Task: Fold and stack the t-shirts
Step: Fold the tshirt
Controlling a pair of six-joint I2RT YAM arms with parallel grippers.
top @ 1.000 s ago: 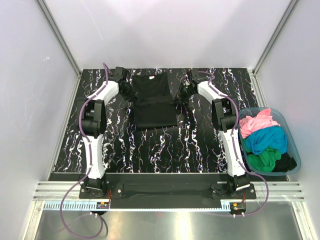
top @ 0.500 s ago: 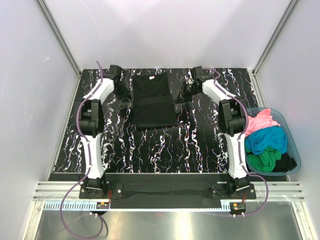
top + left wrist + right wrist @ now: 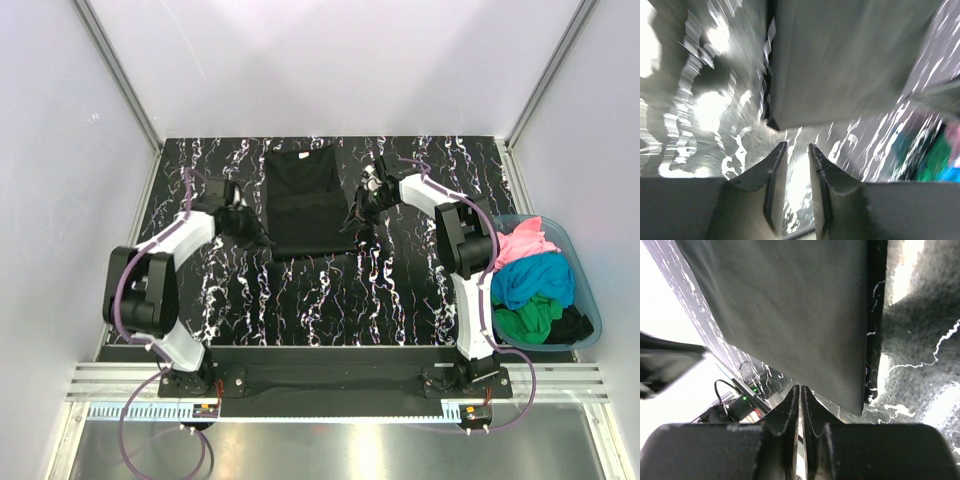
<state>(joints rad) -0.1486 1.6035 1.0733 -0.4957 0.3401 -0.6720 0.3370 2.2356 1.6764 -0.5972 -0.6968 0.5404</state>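
Teal tub [image 3: 593, 300] of bright t-shirts [image 3: 530, 280] sits right of the black t-shirt [image 3: 300, 205].

The overhead camera looks steeply down from behind the near edge, taking in the whole table [image 3: 400, 290]. Both wrist cameras sit low and close, looking along their fingers [image 3: 775, 167] at the black t-shirt [image 3: 305, 205], which all three views share.
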